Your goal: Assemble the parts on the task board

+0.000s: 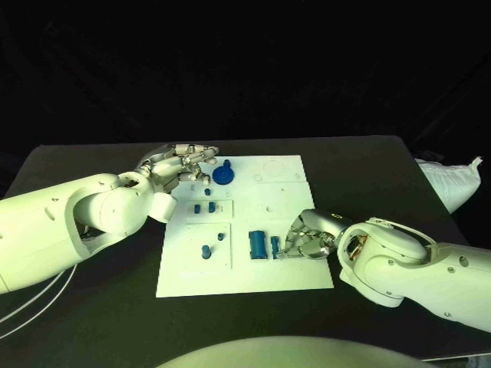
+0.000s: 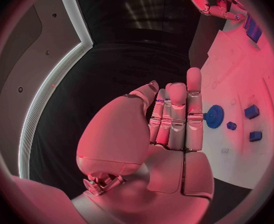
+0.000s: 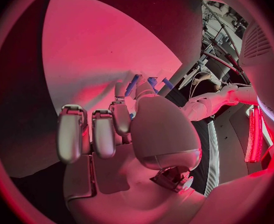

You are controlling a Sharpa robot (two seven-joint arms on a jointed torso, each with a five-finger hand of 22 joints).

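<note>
white task board (image 1: pixel 278 276) lies in the middle of the black counter (image 1: pixel 378 169), its long side running near to far. blue parts on it, counted from the head view: one round gear-like disc (image 1: pixel 223 173) at the far left corner, two small blocks (image 1: pixel 203 207) side by side in a left panel with one tiny piece (image 1: pixel 208 191) just beyond them, two small pegs (image 1: pixel 210 244) in the nearer left panel, one larger rectangular block (image 1: pixel 257 242) near the middle, and one slim piece (image 1: pixel 275 246) just right of it.

left hand (image 1: pixel 179 165) hovers at the far left edge of the board, beside the disc; in its wrist view the fingers (image 2: pixel 176 119) are straight, close together, and hold nothing.

right hand (image 1: pixel 308 236) is above the near right part of the board, fingers curled down just beside the slim piece; i cannot tell whether they grip it.

no readable writing shows on the board or parts.
</note>
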